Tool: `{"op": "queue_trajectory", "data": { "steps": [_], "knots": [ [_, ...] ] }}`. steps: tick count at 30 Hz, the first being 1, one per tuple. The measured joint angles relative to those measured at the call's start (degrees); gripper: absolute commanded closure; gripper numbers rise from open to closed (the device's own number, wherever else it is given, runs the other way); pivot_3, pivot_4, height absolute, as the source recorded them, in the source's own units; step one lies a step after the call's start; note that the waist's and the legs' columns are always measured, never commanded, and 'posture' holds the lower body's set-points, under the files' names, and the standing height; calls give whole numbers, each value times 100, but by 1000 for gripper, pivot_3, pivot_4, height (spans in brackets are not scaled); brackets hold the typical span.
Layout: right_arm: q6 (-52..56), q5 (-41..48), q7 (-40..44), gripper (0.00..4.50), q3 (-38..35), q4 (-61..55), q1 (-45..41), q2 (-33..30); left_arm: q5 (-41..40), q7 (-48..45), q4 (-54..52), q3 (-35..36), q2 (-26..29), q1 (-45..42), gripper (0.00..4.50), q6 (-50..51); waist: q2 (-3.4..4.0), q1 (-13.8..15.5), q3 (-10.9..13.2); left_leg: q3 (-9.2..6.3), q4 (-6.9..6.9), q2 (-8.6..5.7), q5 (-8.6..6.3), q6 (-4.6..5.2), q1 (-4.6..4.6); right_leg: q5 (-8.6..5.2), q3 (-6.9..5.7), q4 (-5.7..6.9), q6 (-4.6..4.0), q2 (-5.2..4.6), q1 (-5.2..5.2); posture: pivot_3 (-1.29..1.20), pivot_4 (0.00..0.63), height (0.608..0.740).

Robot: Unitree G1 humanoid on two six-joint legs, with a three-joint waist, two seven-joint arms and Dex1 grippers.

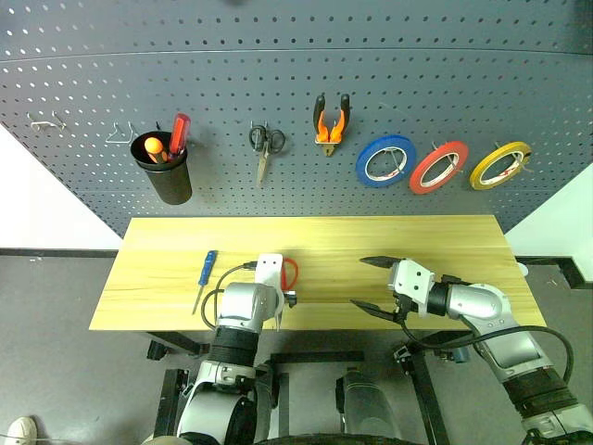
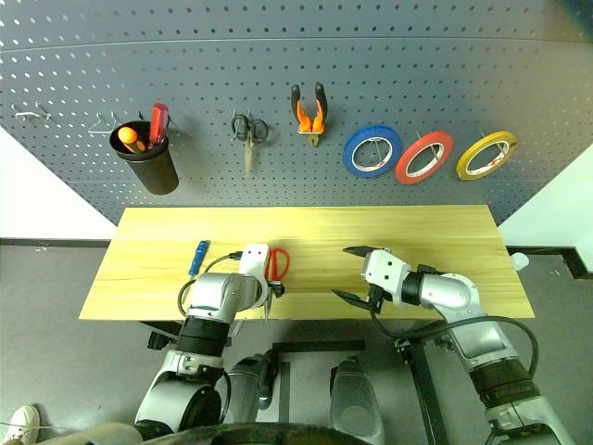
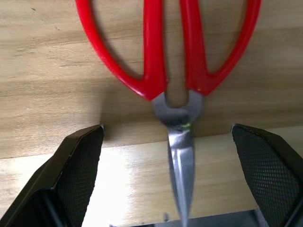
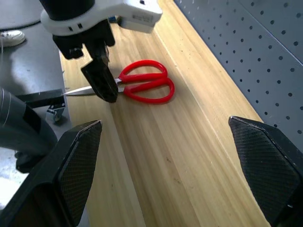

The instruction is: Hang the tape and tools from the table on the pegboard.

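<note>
- Below, the left gripper (image 3: 168,156) points down over the red-handled scissors (image 4: 142,87), its two black fingers (image 3: 78,161) spread wide, one on each side of the blades near the pivot, neither seen to touch them.
- Flat on the table (image 1: 417,241), the scissors lie at its near edge, red loops beyond the fingertips and blade tip jutting past the edge.
- To the side, the right gripper (image 1: 378,285) hangs over the wood well apart from the scissors, fingers wide and empty.
- Beyond the left fingers, a blue-handled screwdriver (image 1: 207,271) lies on the table.
- On the pegboard (image 1: 278,83), pliers (image 1: 331,120), small black scissors (image 1: 265,146) and blue (image 1: 385,160), red (image 1: 438,167) and yellow tape (image 1: 499,165) hang on hooks.
</note>
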Motion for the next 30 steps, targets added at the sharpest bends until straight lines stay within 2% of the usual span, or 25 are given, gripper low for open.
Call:
{"op": "queue_trajectory", "data": {
  "steps": [2, 5, 12, 14, 27, 30],
  "knots": [
    [-1, -10, -2, 0, -9, 0, 54, 1, 2, 67, 122, 116, -38, -100, 29, -31, 1, -4, -1, 1, 0, 0, 0, 0, 0, 1, 0, 0, 1, 0, 0, -75, 142, 725],
    [0, -28, -15, 0, -17, -1, 93, 1, -1, 174, 281, 292, -94, -220, 671, -79, 2, -12, -1, 1, 1, 0, 0, 0, 1, 2, 0, 0, 3, 0, 0, -81, 141, 725],
    [-24, -40, -123, 0, -81, -5, 116, 2, -1, 371, 452, 571, -78, -279, 3056, -257, 12, -4, -10, 2, 10, -1, -1, -2, 5, 4, 0, 0, 7, 0, 11, -90, 139, 725],
    [-53, -40, -139, 0, -81, -6, 117, 8, -7, 394, 495, 598, -70, -300, 3464, -277, 14, -6, -12, 2, 15, -2, -1, -2, 6, 6, 1, 0, 10, 0, 15, -92, 138, 725],
    [-60, 99, -13, 0, -87, -103, 186, 34, -35, 351, 573, 586, -31, -357, 3464, -341, 21, -18, -20, 2, 23, -2, -2, -4, 7, 10, 0, 2, 12, 0, 18, -82, 131, 725],
    [-382, 469, 32, 0, -277, -167, 186, 315, -46, -114, 169, 206, 351, -187, 3464, -518, 13, -54, -15, 4, 17, 0, 1, 1, 1, 11, 2, 4, 10, 2, 5, -82, 128, 725]
  ]
}}
